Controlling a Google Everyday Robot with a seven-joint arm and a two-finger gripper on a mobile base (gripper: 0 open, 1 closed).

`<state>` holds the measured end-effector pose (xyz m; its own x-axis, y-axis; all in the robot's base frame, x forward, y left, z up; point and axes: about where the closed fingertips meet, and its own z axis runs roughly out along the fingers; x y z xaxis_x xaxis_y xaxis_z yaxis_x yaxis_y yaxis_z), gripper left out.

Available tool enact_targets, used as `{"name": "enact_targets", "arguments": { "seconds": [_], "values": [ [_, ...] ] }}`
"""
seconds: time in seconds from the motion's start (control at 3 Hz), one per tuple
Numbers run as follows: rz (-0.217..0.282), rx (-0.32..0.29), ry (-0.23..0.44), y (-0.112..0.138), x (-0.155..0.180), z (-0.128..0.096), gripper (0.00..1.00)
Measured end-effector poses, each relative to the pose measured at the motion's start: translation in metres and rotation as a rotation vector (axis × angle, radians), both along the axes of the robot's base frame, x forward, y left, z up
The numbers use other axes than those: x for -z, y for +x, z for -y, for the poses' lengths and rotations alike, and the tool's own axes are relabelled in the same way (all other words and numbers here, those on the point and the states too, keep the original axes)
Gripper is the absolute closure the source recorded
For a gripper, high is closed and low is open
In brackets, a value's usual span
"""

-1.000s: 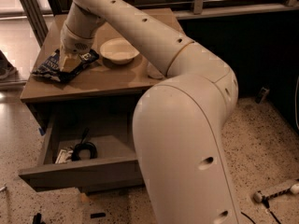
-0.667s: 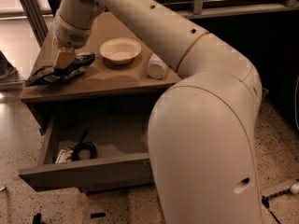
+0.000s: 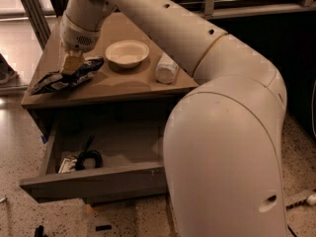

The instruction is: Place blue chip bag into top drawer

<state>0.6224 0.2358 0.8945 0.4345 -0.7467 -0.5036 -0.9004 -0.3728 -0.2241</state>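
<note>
Over left edge of counter (image 3: 128, 85), gripper (image 3: 71, 67): clamped on blue chip bag (image 3: 63, 79) (pinch near its upper end)
top drawer (image 3: 94, 181): open below, black cable (image 3: 89, 158) inside
Risk: crinkly bag slips from shallow pinch, then drops to floor (image 3: 15, 147), missing drawer

The table (image 3: 133, 85) carries one blue chip bag (image 3: 66, 78), one white bowl (image 3: 127, 53) and one white plastic bottle (image 3: 166, 68). One hand (image 3: 71, 63) sits at the bag. One top drawer (image 3: 94, 181) holds one coiled black cable (image 3: 89, 158) and one small packet (image 3: 66, 164).
</note>
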Motion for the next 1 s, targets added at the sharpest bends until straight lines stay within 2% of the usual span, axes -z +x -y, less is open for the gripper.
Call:
{"name": "enact_targets", "arguments": {
  "seconds": [0.33,1.0],
  "values": [
    [-0.022,0.025,0.002,-0.024,-0.016,0.012,1.00],
    [-0.037,0.128,-0.002,-0.096,-0.068,0.035,1.00]
  ]
}}
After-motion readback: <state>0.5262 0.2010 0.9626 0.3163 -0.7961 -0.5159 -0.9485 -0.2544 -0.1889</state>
